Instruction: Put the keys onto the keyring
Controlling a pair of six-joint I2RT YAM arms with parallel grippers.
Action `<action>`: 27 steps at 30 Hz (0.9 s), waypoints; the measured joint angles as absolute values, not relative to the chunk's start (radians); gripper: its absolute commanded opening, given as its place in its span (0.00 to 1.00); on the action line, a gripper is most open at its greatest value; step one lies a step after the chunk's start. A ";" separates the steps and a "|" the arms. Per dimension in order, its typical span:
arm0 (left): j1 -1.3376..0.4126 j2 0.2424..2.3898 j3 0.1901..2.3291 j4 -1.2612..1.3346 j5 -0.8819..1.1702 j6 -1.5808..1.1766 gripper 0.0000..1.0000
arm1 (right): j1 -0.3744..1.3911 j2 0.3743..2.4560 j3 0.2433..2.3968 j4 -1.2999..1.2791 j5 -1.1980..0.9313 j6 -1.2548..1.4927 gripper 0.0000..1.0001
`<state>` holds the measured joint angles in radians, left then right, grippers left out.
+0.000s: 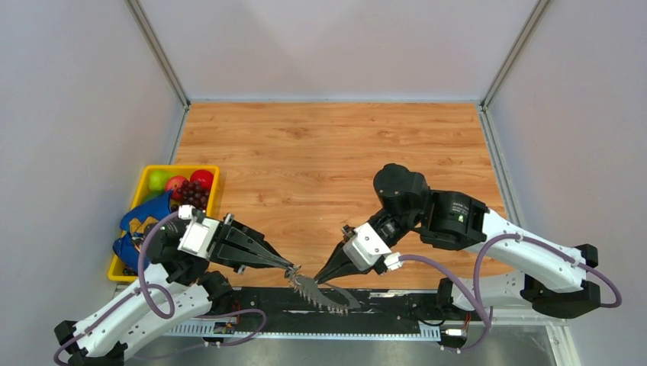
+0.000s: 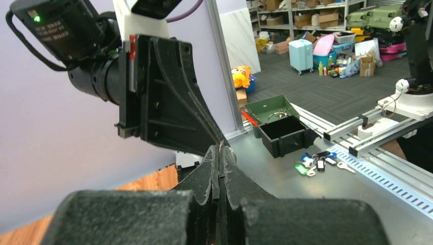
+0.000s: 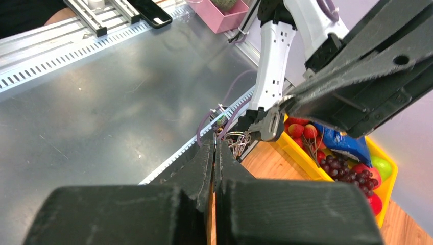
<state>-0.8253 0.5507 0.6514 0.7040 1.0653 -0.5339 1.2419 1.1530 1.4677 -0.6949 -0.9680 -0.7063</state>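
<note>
Clenching shut, the left gripper (image 1: pixel 292 268) and right gripper (image 1: pixel 318 280) meet at the keyring (image 1: pixel 332 296), fringed with keys (image 1: pixel 308 287), by the table's (image 1: pixel 343 152) near edge; the left one pinches it. Left, a yellow bin (image 1: pixel 183 168) holds a green apple (image 1: pixel 158 179), red fruit (image 1: pixel 201 178), grapes (image 1: pixel 194 197) and a blue bag (image 1: pixel 145 217).

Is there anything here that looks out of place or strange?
The keyring, fringed with small keys, is off the wooden table: it is over the black rail at the near edge, between the tips of the shut left claw and right claw. The left claw grips it.
</note>
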 measured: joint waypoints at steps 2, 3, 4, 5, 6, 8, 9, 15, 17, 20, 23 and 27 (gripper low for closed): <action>-0.825 0.550 0.667 0.687 1.066 -0.533 0.00 | 1.242 1.163 1.468 -0.696 -0.951 -0.702 0.00; -0.825 0.548 0.677 0.675 1.066 -0.533 0.00 | 1.242 1.167 1.468 -0.695 -0.941 -0.699 0.00; -0.825 0.548 0.687 0.664 1.067 -0.532 0.00 | 1.242 1.171 1.470 -0.695 -0.928 -0.694 0.00; -0.825 0.547 0.696 0.652 1.068 -0.530 0.00 | 1.242 1.174 1.473 -0.696 -0.919 -0.690 0.00; -0.825 0.545 0.702 0.642 1.068 -0.529 0.00 | 1.242 1.177 1.478 -0.695 -0.910 -0.685 0.00; -0.825 0.541 0.716 0.612 1.068 -0.518 0.00 | 1.242 1.179 1.482 -0.692 -0.897 -0.680 0.00; -0.825 0.537 0.720 0.597 1.068 -0.512 0.00 | 1.241 1.179 1.483 -0.691 -0.893 -0.678 0.00; -0.825 0.522 0.756 0.490 1.068 -0.466 0.00 | 1.240 1.179 1.486 -0.686 -0.868 -0.658 0.00; -0.825 0.522 0.767 0.463 1.067 -0.454 0.00 | 1.240 1.179 1.486 -0.680 -0.864 -0.652 0.00; -0.825 0.524 0.771 0.439 1.066 -0.439 0.00 | 1.240 1.179 1.486 -0.672 -0.864 -0.643 0.00; -0.826 0.533 0.771 0.430 1.066 -0.438 0.00 | 1.240 1.179 1.486 -0.662 -0.865 -0.628 0.00; -0.834 0.551 0.769 0.432 1.065 -0.432 0.00 | 1.240 1.179 1.486 -0.633 -0.867 -0.598 0.00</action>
<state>-0.8341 0.5510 0.7689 0.4316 1.0653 -0.4324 1.2404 1.1793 1.4864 -0.6331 -0.8669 -0.5983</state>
